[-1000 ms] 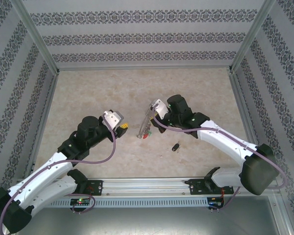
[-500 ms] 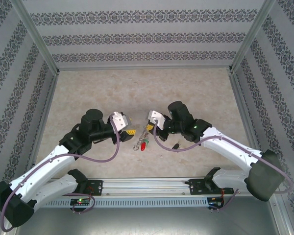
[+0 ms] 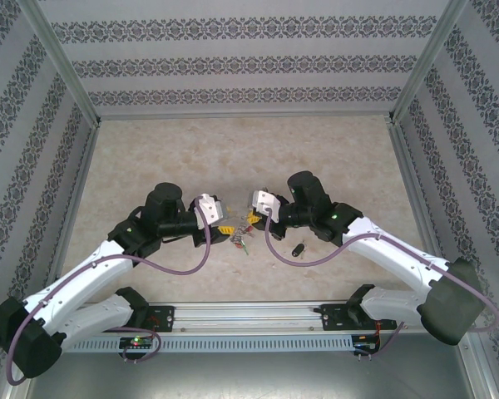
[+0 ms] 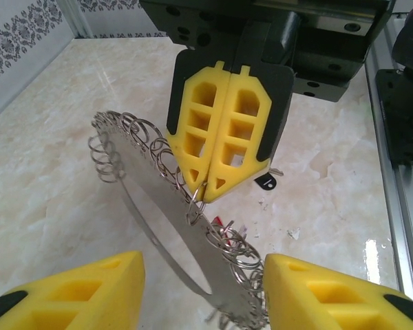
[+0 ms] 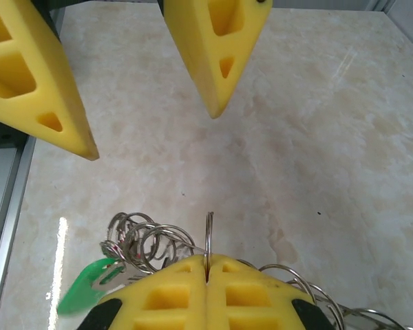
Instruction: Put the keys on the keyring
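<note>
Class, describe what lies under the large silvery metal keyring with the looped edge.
Under the silvery looped keyring: pale marble tabletop and a small red piece between its loops; the band covers the rest of it.

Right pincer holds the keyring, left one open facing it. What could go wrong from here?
1. The right pincer pinches the keyring by one thin wire loop at its fingertips; a nudge may twist or pull it free.
2. The left pincer stands open close by; closing may snag the small coils rather than the flat band.
3. The black key lies on the table beside the right arm's cable, which might sweep it.
</note>
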You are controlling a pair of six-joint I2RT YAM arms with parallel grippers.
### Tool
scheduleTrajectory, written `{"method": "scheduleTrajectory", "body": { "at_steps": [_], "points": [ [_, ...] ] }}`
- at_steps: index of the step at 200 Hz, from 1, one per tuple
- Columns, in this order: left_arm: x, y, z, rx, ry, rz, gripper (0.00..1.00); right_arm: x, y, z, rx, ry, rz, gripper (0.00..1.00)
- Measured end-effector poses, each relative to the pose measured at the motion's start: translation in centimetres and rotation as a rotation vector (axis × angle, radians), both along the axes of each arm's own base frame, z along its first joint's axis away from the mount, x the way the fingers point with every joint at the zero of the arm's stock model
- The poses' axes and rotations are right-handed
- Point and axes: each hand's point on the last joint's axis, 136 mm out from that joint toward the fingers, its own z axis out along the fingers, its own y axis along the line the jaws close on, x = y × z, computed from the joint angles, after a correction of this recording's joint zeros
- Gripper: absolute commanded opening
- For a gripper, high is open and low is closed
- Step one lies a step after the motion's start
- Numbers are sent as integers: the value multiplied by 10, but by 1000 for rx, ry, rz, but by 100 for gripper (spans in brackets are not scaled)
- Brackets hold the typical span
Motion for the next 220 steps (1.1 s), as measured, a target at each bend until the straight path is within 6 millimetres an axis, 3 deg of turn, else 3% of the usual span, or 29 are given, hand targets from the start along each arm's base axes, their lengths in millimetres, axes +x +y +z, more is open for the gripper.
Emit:
{"method": "scheduleTrajectory", "body": {
  "at_steps": [95,220],
  "points": [
    [10,-18,-16,49,41,-82,48,-6,0,-3,-20,-41,55,0],
    [15,-28,-29,86,66,-139,30,-8,2,-10,-35,-37,78,0]
  ]
}}
